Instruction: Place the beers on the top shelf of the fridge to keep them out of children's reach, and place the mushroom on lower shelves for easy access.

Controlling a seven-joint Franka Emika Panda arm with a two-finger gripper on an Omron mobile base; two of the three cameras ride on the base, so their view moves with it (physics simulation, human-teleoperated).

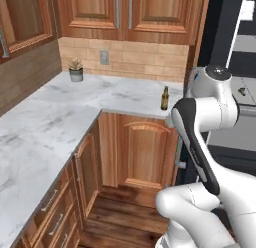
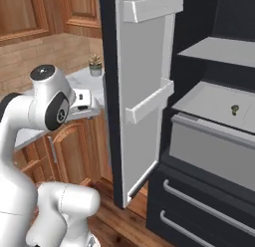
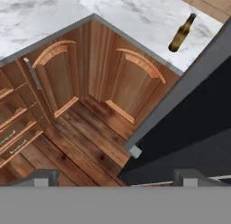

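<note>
One beer (image 1: 164,98) stands upright on the marble counter (image 1: 60,117) near its right end, beside the fridge; from the hand view the same beer (image 3: 181,33) appears at the upper right. My gripper (image 3: 116,179) hangs open and empty above the wooden floor, well short of the bottle, next to the edge of the fridge door (image 3: 180,123). The fridge (image 2: 199,22) stands open. The mushroom (image 2: 233,109) lies on a lower shelf (image 2: 204,99), just above a grey drawer. The top shelf (image 2: 224,52) above it is bare where it shows.
The open fridge door (image 2: 144,86) with its white bins stands between the arm and the fridge interior. A small potted plant (image 1: 76,70) sits at the back of the counter. Wooden base cabinets (image 3: 67,78) and drawers lie below the gripper.
</note>
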